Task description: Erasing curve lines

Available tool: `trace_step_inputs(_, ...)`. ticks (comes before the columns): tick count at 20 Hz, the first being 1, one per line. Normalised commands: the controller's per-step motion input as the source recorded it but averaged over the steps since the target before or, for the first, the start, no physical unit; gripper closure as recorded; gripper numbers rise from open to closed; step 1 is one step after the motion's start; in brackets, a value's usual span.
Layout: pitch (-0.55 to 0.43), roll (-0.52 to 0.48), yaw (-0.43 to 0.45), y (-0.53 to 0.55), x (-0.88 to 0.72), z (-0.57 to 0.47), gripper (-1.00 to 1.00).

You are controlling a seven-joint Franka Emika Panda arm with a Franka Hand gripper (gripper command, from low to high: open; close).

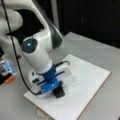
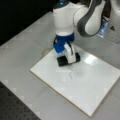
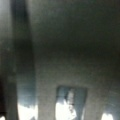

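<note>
Down at my wrist, my gripper (image 2: 67, 58) is clamped on the black eraser (image 1: 59, 92), whose bottom face rests on the board (image 1: 90, 82) near the board's corner closest to my arm. Just past the eraser, toward the board's middle, sits the curve line (image 2: 70, 74), a thin grey squiggle, faint in both front views and not yet wiped where it shows. Being only marker on a smooth board, it has nothing to grasp, and I judge it will lift under flat, firm rubbing from the stiff, light eraser.
</note>
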Motion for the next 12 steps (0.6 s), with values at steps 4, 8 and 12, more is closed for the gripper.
trace_step_inputs(4,-0.073,0.066,-0.124,0.23,0.08,-0.29,1.0)
trace_step_inputs(8,-0.072,0.068,-0.18,0.28,0.12,-0.35,1.0)
trace_step_inputs(12,-0.044,0.077,-0.201,0.23,0.12,-0.39,1.0)
